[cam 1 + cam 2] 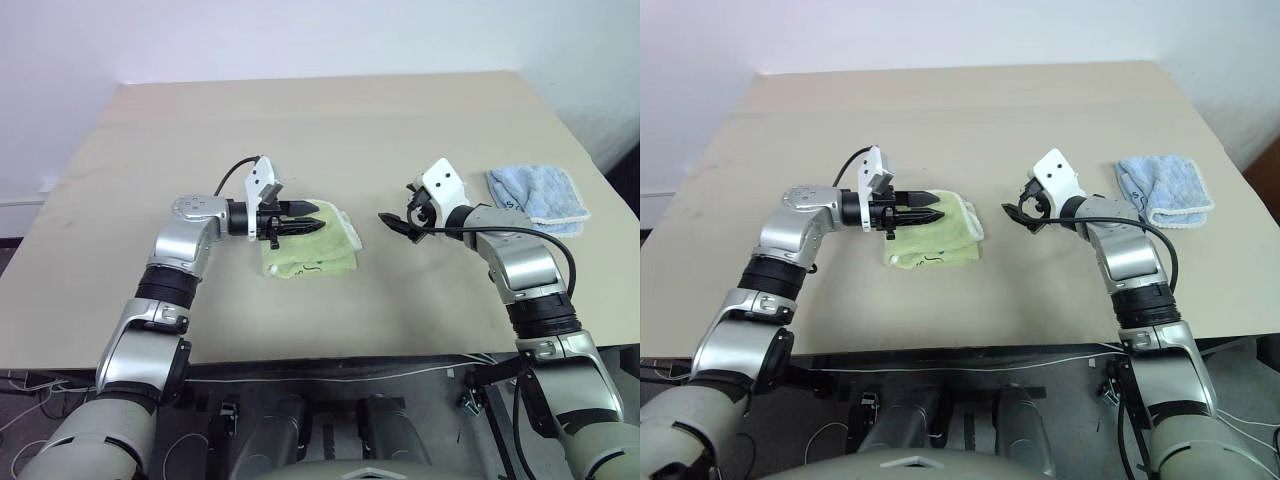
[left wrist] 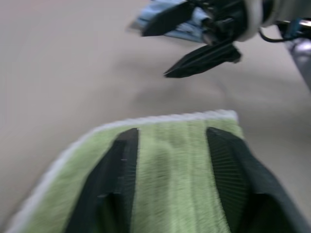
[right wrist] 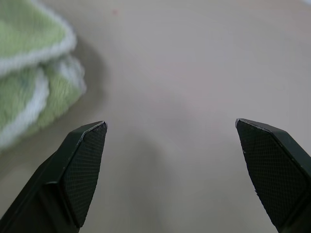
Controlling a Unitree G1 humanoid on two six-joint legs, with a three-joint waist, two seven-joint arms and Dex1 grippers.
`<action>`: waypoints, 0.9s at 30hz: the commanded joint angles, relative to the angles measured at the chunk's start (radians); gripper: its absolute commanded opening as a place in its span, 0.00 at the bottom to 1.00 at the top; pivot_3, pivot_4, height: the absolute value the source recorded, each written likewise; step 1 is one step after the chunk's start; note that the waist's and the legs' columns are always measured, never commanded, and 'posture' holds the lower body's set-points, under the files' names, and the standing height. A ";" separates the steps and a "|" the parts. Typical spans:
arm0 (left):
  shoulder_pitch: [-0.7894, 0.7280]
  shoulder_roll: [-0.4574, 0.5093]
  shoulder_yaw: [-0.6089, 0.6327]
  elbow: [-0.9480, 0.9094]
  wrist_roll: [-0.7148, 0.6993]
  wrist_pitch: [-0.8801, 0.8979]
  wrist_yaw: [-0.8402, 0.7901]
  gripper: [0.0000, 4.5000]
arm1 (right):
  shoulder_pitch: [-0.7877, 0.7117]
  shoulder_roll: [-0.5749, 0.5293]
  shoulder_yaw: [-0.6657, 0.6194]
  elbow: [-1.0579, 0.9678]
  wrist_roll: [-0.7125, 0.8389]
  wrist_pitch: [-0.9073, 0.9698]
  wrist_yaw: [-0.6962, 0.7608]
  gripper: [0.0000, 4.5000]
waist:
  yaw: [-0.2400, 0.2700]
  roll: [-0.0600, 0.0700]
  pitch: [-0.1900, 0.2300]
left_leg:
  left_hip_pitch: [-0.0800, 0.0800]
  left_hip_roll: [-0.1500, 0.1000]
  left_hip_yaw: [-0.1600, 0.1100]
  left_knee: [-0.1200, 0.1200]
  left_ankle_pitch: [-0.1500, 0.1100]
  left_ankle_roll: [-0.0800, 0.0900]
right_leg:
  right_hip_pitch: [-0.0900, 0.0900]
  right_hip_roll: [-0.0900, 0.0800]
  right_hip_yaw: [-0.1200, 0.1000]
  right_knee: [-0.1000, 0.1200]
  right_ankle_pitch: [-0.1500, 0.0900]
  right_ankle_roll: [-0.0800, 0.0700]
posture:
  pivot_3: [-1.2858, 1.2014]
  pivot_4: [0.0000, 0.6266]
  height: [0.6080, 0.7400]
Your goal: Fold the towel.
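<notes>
Towel (image 1: 308,243) lies folded small under the left gripper (image 1: 310,219), whose jaws stand partly apart over it, seemingly releasing; right gripper (image 1: 398,224), wide and empty, hangs beside its edge; next: lift clear or press flat.

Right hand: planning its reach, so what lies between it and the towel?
Bare table, seen in the eye views, between right hand and towel.
</notes>
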 commanded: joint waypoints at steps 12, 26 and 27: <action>0.202 0.095 0.161 -0.455 -0.220 0.193 0.099 0.79 | -0.034 0.098 -0.043 -0.207 0.265 0.175 0.083 0.36 | 0.004 0.000 0.000 | 0.000 0.000 0.000 0.000 0.000 0.000 | 0.001 0.000 -0.001 0.000 0.000 0.000 | 0.52 0.24 1.00; 0.236 0.101 0.011 -0.370 -0.080 0.085 0.128 0.00 | -0.153 0.259 0.061 0.014 0.177 0.054 0.026 0.00 | -0.001 0.000 0.000 | 0.002 0.000 0.000 0.000 0.000 -0.001 | 0.001 0.000 0.000 0.001 0.000 0.000 | 0.52 0.24 1.00; 0.214 0.082 0.006 -0.315 -0.061 0.053 0.144 0.00 | -0.160 0.276 0.066 0.042 0.167 0.037 0.020 0.00 | 0.001 0.000 0.000 | 0.002 0.000 0.000 0.000 0.000 -0.001 | 0.000 0.000 -0.001 0.001 0.000 0.000 | 0.52 0.24 1.00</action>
